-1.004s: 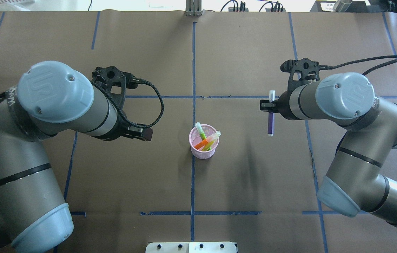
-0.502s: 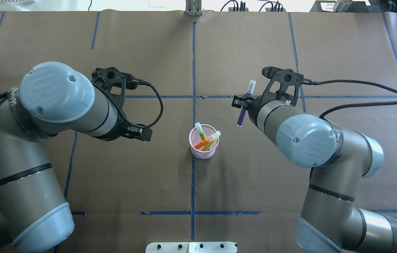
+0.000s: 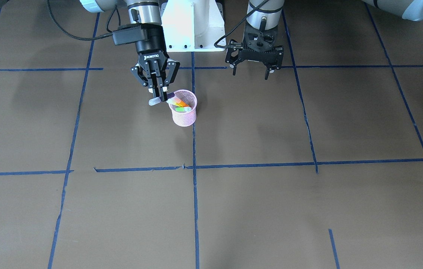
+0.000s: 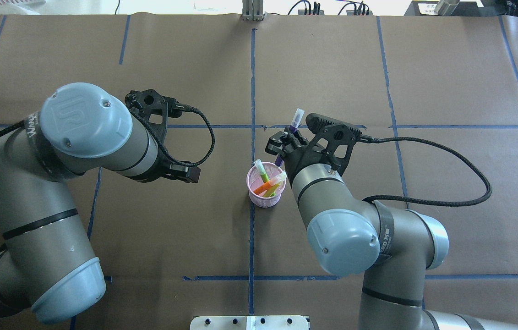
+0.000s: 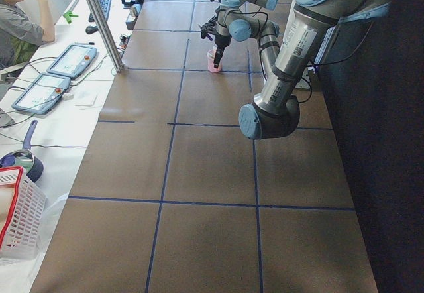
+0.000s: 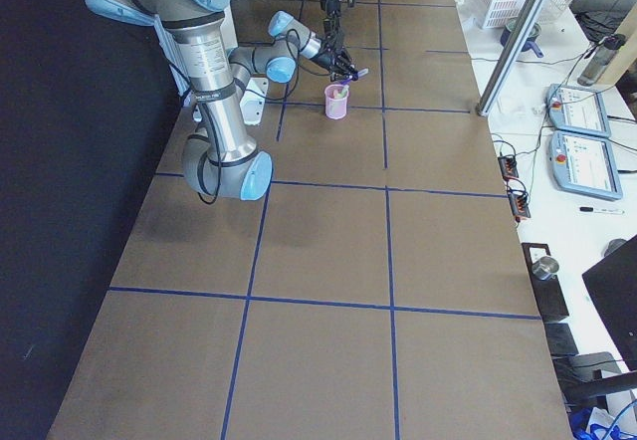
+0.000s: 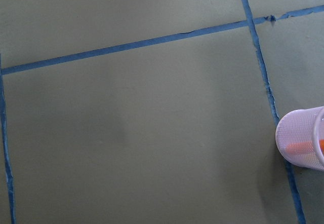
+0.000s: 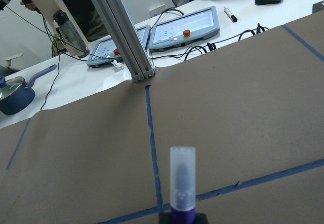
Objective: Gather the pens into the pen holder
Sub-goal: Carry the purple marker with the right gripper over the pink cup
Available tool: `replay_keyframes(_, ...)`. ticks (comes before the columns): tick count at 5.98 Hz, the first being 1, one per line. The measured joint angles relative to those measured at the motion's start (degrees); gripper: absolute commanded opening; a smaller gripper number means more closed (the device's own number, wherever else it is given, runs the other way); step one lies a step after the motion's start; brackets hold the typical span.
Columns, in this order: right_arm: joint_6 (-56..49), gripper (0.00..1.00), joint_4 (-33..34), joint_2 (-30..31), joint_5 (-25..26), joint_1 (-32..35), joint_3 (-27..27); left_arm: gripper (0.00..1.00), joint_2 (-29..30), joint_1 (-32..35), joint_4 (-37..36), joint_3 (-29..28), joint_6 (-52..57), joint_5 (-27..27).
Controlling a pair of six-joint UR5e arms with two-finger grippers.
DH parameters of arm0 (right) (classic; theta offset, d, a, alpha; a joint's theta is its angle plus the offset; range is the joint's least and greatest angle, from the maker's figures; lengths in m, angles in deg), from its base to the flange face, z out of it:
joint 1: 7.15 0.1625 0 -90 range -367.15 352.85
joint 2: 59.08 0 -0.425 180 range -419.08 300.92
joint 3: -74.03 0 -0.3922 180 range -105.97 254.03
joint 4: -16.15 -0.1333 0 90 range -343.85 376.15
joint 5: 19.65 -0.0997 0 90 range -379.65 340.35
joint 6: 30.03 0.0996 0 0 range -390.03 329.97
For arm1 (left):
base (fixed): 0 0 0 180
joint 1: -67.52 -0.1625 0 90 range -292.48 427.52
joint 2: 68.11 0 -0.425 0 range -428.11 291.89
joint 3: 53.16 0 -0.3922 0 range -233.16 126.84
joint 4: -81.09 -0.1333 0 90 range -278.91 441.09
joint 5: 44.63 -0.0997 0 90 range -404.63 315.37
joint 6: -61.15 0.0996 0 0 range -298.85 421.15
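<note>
The pink mesh pen holder (image 4: 265,187) (image 3: 184,111) stands upright at the table's middle line. An orange pen (image 4: 265,186) and a green pen (image 4: 263,172) lean inside it, pale ends up. My right gripper (image 4: 284,144) (image 3: 159,95) is shut on the purple pen (image 4: 291,128) (image 8: 182,193). That pen is tilted, with its pale end (image 3: 153,101) pointing away from the holder and its dark end at the rim. I cannot tell whether the tip is inside. My left gripper (image 3: 251,73) hangs open and empty behind the holder, apart from it.
Blue tape lines cross the brown table cover. An aluminium post (image 4: 252,11) stands at the far edge, with teach pendants (image 8: 185,26) and a seated person (image 5: 20,21) beyond. The white robot base (image 3: 192,22) sits behind the holder. A basket (image 5: 16,220) stands at one corner.
My right arm has swung left across the table, carrying the purple pen from the right side to the holder's rim and tilting it. The left arm shifted only slightly.
</note>
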State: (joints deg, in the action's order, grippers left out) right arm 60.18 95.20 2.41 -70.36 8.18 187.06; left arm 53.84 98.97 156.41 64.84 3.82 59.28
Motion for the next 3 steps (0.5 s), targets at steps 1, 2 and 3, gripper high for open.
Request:
replay_keyframes(1, 0.1, 0.00, 0.0, -0.3, 2.8, -1.9, -0.3, 1.00, -0.1, 1.2, 1.2, -2.0, -0.2, 2.8)
replay_keyframes(2, 0.1, 0.00, 0.0, -0.4, 5.3, -3.4, -1.0, 1.00, -0.2, 2.7, 1.6, -3.2, -0.4, 5.6)
replay_keyframes(3, 0.2, 0.00, -0.1, -0.6, 7.6, -4.5, -2.6, 1.00, -0.3, 3.3, 1.7, -3.6, -0.4, 6.7)
